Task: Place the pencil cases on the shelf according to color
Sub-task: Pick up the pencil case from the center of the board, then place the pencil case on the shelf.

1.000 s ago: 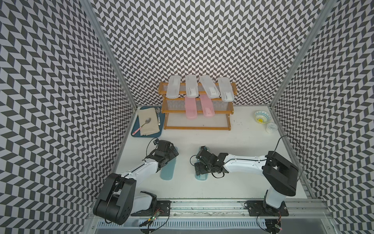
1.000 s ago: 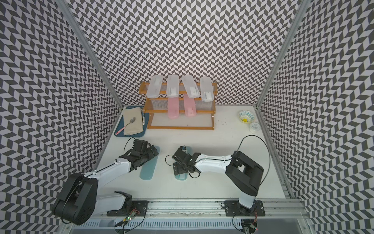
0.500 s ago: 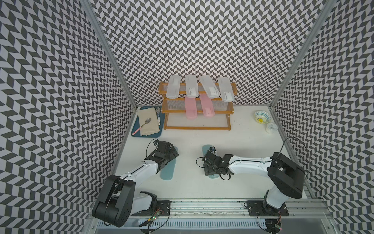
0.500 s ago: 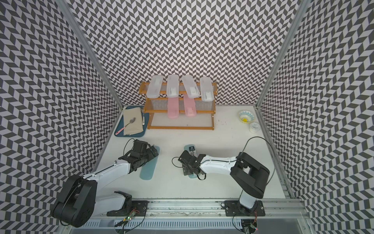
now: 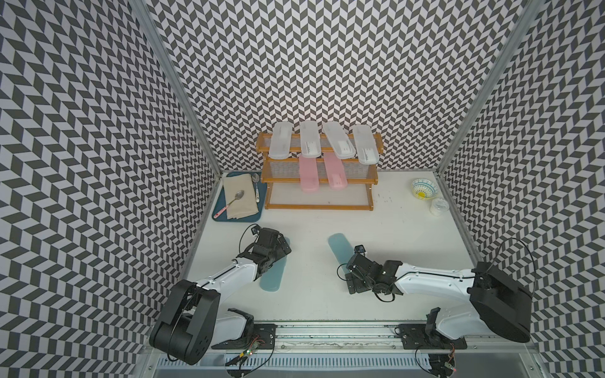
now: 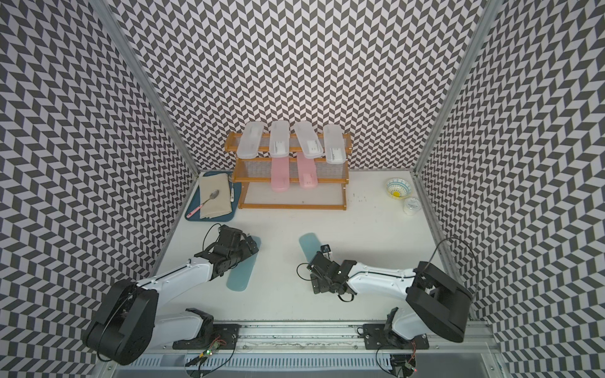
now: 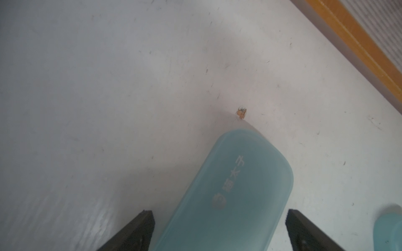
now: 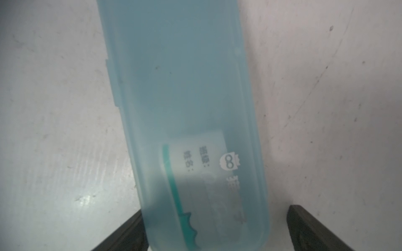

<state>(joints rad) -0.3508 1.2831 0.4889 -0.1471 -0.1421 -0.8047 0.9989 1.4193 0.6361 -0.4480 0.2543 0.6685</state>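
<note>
Straddling the Chinese-lettered case [image 7: 228, 195], left tool [image 7: 217, 230] stands spread; right tool [image 8: 214, 228], also spread, straddles the white-labelled case [image 8: 185, 87].

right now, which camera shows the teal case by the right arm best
The right wrist view: the teal case fills the frame's middle inside the open right hand, label visible. Both top views show only its far end, the rest under the hand. The left wrist view shows at most a teal sliver, possibly it.
</note>
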